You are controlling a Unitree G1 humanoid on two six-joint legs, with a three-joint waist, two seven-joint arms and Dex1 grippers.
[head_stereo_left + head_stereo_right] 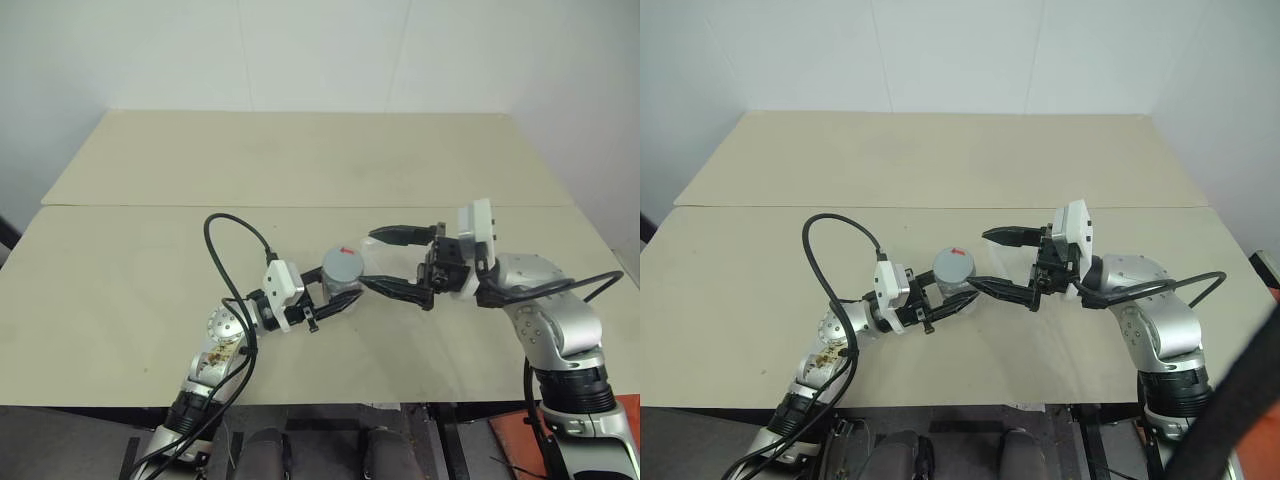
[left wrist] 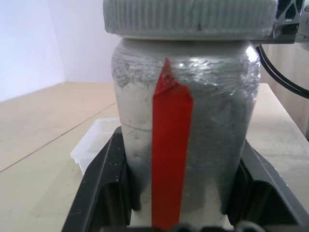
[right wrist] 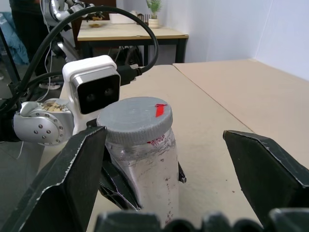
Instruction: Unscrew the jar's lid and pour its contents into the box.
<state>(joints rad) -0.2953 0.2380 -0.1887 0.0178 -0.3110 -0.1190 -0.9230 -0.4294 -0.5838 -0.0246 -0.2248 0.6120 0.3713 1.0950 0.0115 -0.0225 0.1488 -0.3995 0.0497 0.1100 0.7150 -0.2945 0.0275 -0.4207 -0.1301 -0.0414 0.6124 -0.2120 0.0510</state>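
My left gripper point(image 1: 335, 303) is clenched on the jar point(image 1: 341, 282), holding it upright above the table point(image 1: 120, 290) with the lid point(image 3: 135, 119) on. My right gripper point(image 1: 395, 262) stands spread wide just beside the lid, 1 finger on each side, touching nothing. I'd centre those 2 fingers on the ribbed rim, close squarely, then twist without tilting. Right of the jar, the box point(image 2: 94, 142) waits on the table.

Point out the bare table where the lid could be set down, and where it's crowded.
Free: the far table beyond the seam, and the near-left stretch left of the left claw. Crowded: the middle, where that claw grips the jar, the open right claw flanks its lid, and the box sits to the jar's right.
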